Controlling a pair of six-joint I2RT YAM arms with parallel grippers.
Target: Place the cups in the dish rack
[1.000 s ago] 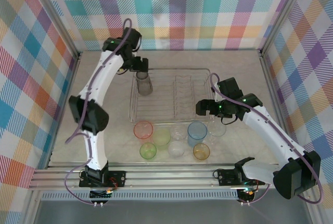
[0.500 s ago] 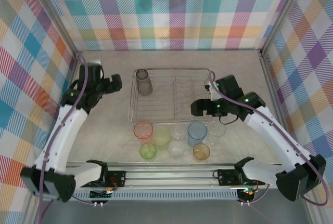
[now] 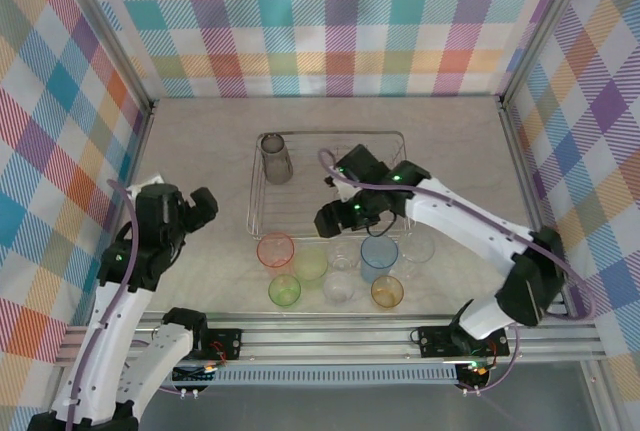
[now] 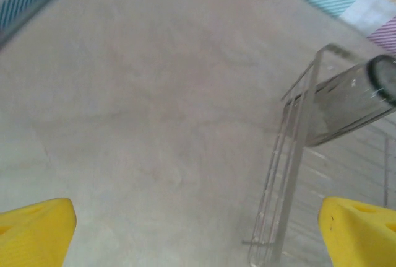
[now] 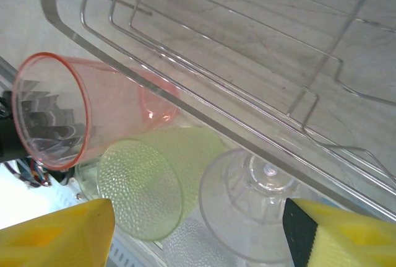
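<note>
Left arm has pulled back from the dish rack [image 3: 256, 201] to the left side of the table [image 3: 200, 141]. Left gripper [image 3: 203, 201] spread wide, empty. Right gripper [image 3: 330, 219] has swung left to the rack's near rail, also wide, holding nothing. Below it: pink-red cup [image 5: 55, 112], textured green cup [image 5: 142, 186], clear stemmed cup [image 5: 253, 186], all on the table just outside the rack. Smoky grey cup [image 3: 277, 159] sits in the rack's far-left corner.

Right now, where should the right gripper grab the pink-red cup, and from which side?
Probably pinch the rim wall of the pink-red cup from above, one finger inside: it stands upright, mouth open. Favour its left side; a green cup crowds the right.
</note>
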